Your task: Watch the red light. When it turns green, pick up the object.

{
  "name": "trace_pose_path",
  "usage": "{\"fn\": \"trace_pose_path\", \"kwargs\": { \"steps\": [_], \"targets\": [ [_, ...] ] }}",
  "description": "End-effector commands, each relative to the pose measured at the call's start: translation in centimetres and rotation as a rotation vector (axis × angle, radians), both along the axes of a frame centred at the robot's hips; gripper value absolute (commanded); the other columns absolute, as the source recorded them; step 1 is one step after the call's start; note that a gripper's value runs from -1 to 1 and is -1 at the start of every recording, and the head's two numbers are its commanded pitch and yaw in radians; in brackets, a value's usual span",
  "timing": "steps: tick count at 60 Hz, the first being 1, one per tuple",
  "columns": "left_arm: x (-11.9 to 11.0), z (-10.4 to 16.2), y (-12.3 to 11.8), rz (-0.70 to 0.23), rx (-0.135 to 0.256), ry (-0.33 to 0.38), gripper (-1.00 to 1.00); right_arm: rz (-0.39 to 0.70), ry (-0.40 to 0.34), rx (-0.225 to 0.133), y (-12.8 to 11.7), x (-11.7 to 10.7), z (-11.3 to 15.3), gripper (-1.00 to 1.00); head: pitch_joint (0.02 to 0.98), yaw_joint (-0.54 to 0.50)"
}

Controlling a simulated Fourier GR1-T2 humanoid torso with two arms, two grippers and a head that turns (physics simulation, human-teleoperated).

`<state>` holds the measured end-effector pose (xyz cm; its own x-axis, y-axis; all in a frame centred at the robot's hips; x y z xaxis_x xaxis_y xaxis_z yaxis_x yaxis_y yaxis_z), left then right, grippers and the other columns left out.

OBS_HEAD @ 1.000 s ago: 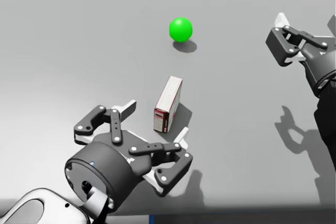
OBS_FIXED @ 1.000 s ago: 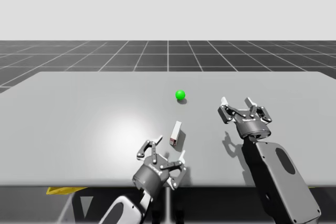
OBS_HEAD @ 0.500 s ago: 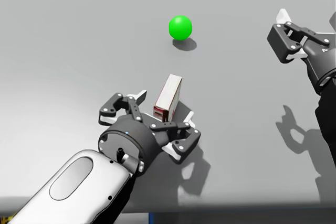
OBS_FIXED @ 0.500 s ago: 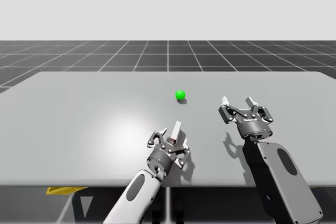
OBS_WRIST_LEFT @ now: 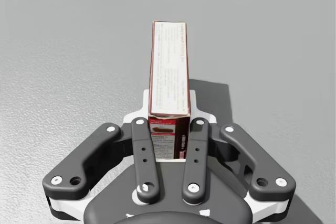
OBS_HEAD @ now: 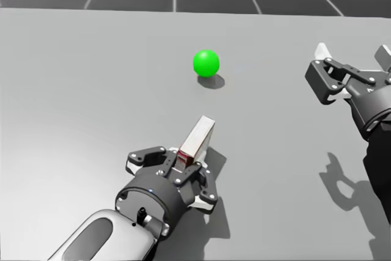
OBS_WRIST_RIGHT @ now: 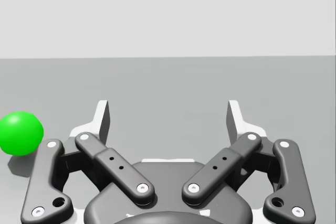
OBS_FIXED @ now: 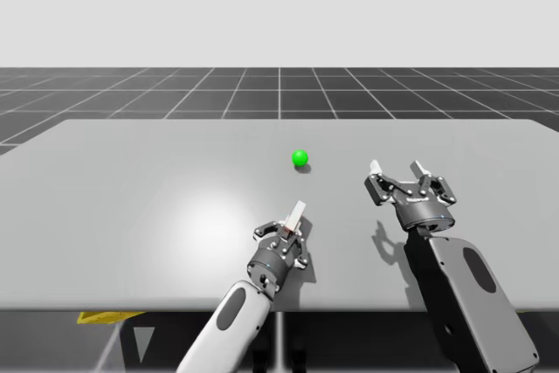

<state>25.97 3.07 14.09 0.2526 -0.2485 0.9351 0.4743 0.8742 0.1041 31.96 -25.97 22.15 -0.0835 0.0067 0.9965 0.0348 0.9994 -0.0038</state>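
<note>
Light [OBS_HEAD: 206, 63] is green, and my left gripper [OBS_WRIST_LEFT: 168, 132] has just clamped the near end of the slim white-and-red box [OBS_HEAD: 199, 137], at six o'clock from the light. My head has tipped upward too. My right gripper [OBS_WRIST_RIGHT: 168, 124] sits spread wide at the box's two o'clock. Lifting comes next, I'd say.

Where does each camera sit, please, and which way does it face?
High view: fixed above the table, looking down; both arms enter from below.
Head view: on my head, facing the white box; left arm, right gripper show.
Left wrist view: on my left hand, along the left gripper, shut on the white box.
Right wrist view: on my right hand, across the table; open right gripper.
Shared: the green light, in high, head, right wrist views.
</note>
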Motion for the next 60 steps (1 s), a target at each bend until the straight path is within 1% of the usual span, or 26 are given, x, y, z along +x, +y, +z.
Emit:
{"fn": "trace_pose_path", "kwargs": {
  "steps": [1,6,7,19,26,32,37,40,41,46,60],
  "targets": [
    [-0.5,-1.1,0.1,-0.062,0.024,0.029,1.00,-0.003,-0.001,-0.002,-0.1,0.0,0.0,-1.00,0.692,-0.08],
    [-0.6,-1.2,0.1,-0.064,0.029,0.027,1.00,-0.003,0.000,-0.003,-0.1,0.1,0.0,-1.00,0.637,-0.08],
    [-0.6,-1.2,0.1,-0.065,0.030,0.027,1.00,-0.003,0.000,-0.003,-0.1,0.1,0.0,-1.00,0.613,-0.08],
    [-0.6,-1.4,0.1,-0.067,0.037,0.027,1.00,-0.008,-0.002,-0.004,-0.2,0.1,0.0,-1.00,0.486,-0.08],
    [-0.6,-1.5,0.1,-0.065,0.032,0.027,1.00,-0.011,-0.002,-0.009,-0.2,0.1,-0.1,-1.00,0.439,-0.08],
    [-0.6,-1.1,0.1,-0.070,0.028,0.022,1.00,-0.011,-0.002,-0.008,-0.2,0.1,-0.1,-1.00,0.431,-0.08],
    [-0.6,0.0,0.3,-0.087,0.018,0.009,1.00,-0.010,-0.001,-0.008,-0.2,0.1,-0.2,-1.00,0.430,-0.08],
    [-0.6,0.4,0.4,-0.101,0.019,0.008,1.00,-0.010,-0.001,-0.011,-0.2,0.2,-0.2,-1.00,0.429,-0.08],
    [-0.6,0.7,0.5,-0.101,0.012,0.000,1.00,-0.010,0.000,-0.011,-0.2,0.2,-0.2,-1.00,0.430,-0.08],
    [-0.5,1.6,0.8,-0.112,0.015,-0.014,1.00,-0.009,0.000,-0.014,-0.2,0.2,-0.3,-1.00,0.431,-0.09],
    [1.0,4.9,1.4,-0.117,0.022,-0.081,1.00,-0.010,0.002,-0.018,-0.2,0.3,-0.3,-1.00,0.430,-0.08]
  ]
}}
